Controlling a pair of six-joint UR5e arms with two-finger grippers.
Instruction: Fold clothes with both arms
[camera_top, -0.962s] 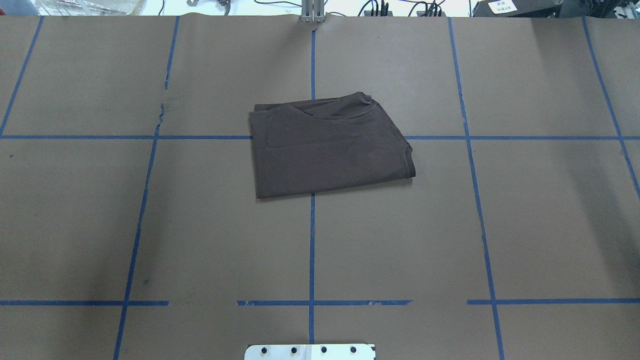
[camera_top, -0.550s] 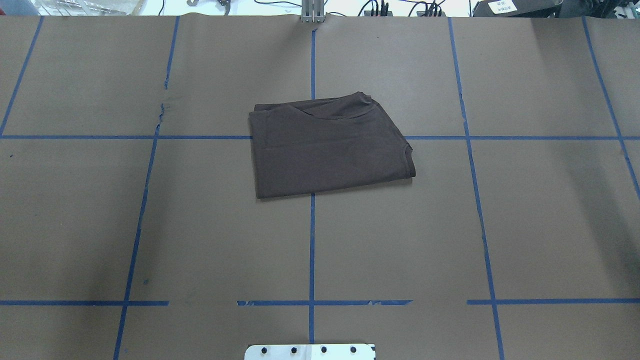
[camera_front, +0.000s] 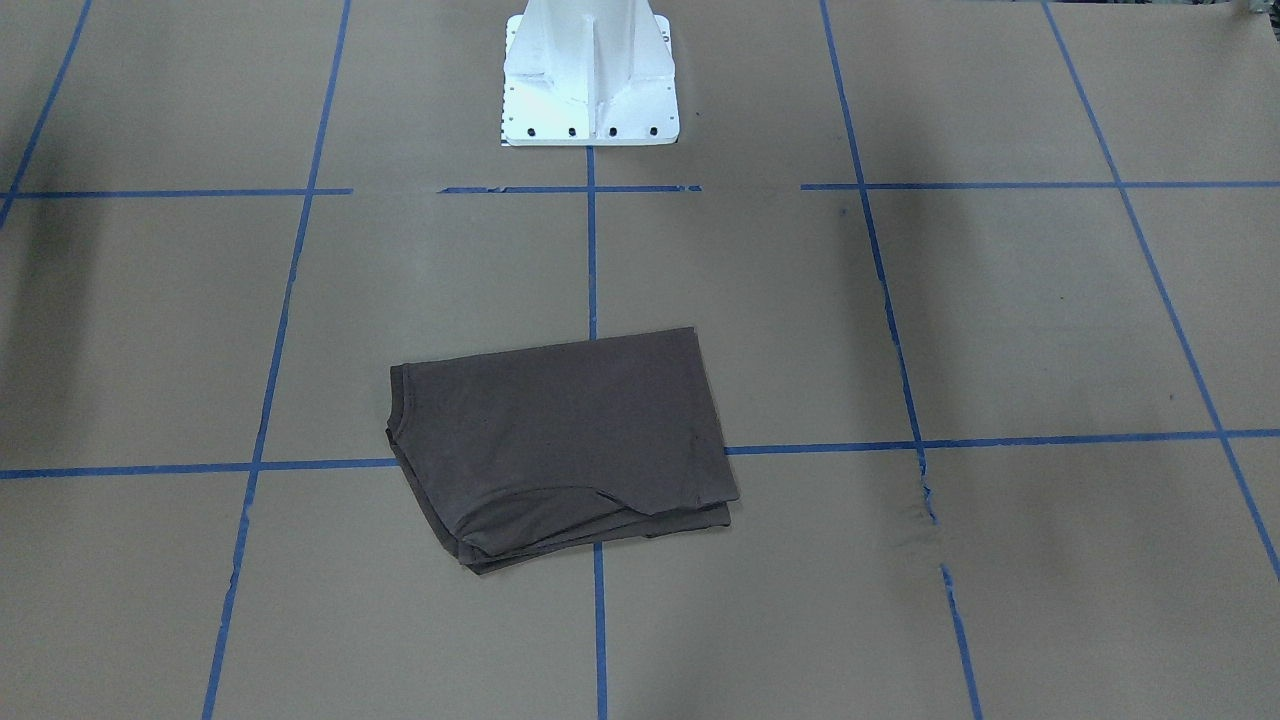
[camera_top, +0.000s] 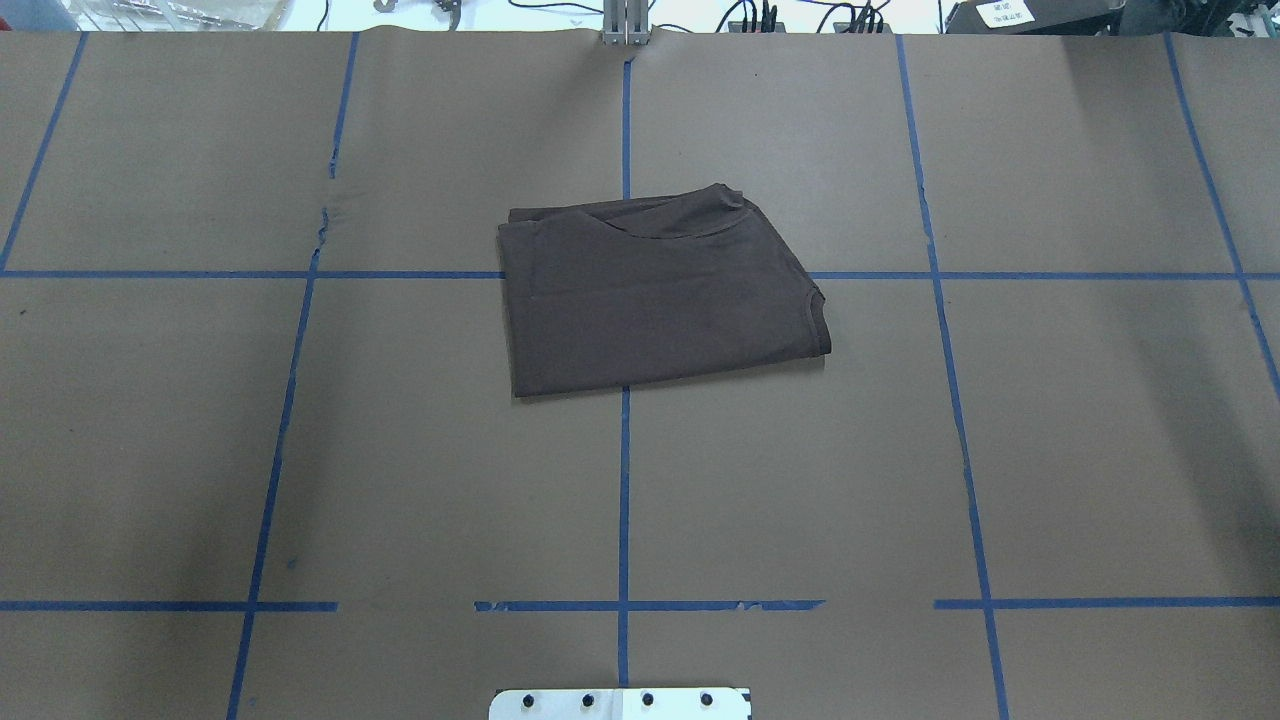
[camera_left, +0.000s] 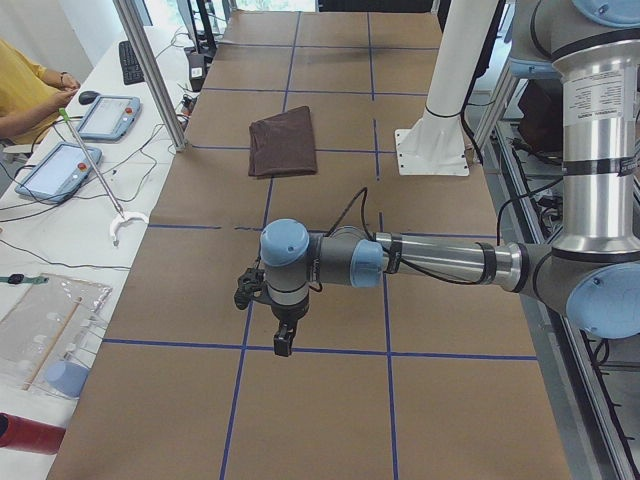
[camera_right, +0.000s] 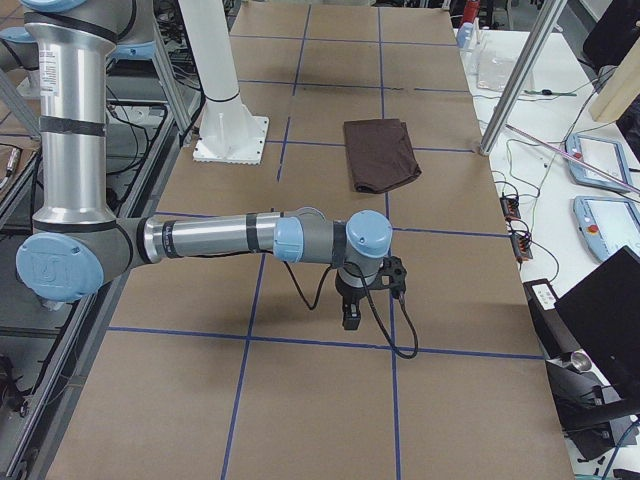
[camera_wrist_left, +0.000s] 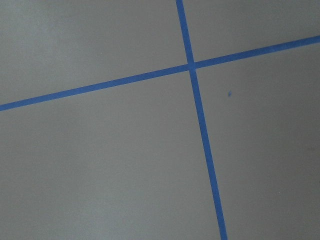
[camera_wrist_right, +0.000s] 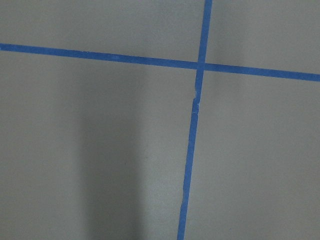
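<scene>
1. Because the dark brown-grey short-sleeved cotton t-shirt (camera_top: 655, 295) lies as a compact, layered rectangle near the middle of the brown paper-covered table (camera_top: 1050, 450), across a crossing of blue tape lines, I judge the folding done or nearly so
2. Its layers do not quite line up on the side away from the robot, where a curved hem shows over the lower plies
3. The grey metal left arm with light blue joint caps (camera_left: 430, 262) reaches out well above bare paper, well apart from the shirt; its black two-finger left gripper (camera_left: 284, 340) points down near a tape line, and I cannot tell whether it is wide or narrow
4. The matching right arm (camera_right: 220, 238) mirrors this at the other end; the right gripper (camera_right: 351, 312) also points down, spread impossible to tell
5. Both wrist cameras show only paper and tape, no cloth, so the arms seem parked aside to leave the garment unobstructed
</scene>
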